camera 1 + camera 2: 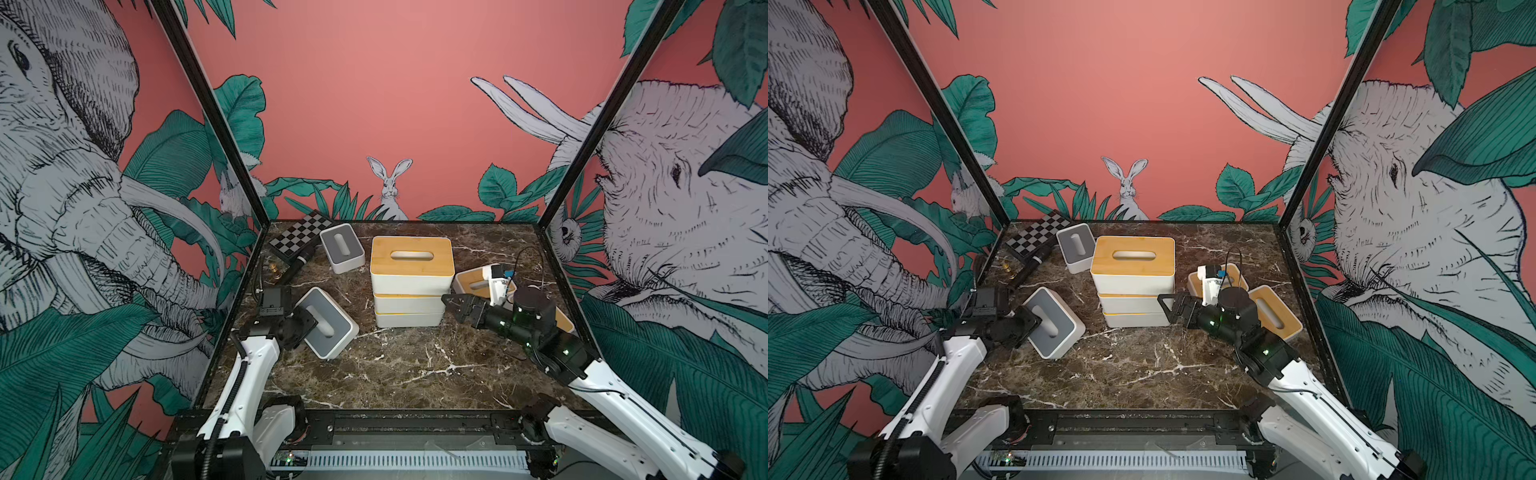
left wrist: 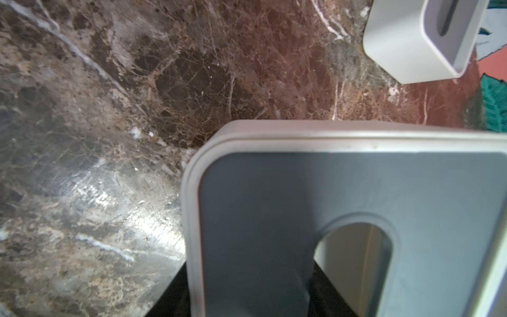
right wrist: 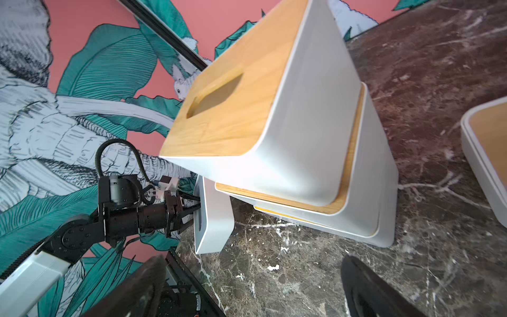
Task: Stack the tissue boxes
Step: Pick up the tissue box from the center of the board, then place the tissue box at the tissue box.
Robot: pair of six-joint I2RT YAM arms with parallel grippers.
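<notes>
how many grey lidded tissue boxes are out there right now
2. The far grey-lidded box sits at the back left, beside the checkerboard case. The near grey-lidded box is closer, on the left, tipped up in the left tool. The stack may hide more behind it.

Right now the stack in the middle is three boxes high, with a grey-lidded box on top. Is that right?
Not quite. The stack is three boxes high, but the top box has a light bamboo lid, not a grey one. Both top views show this.
</notes>
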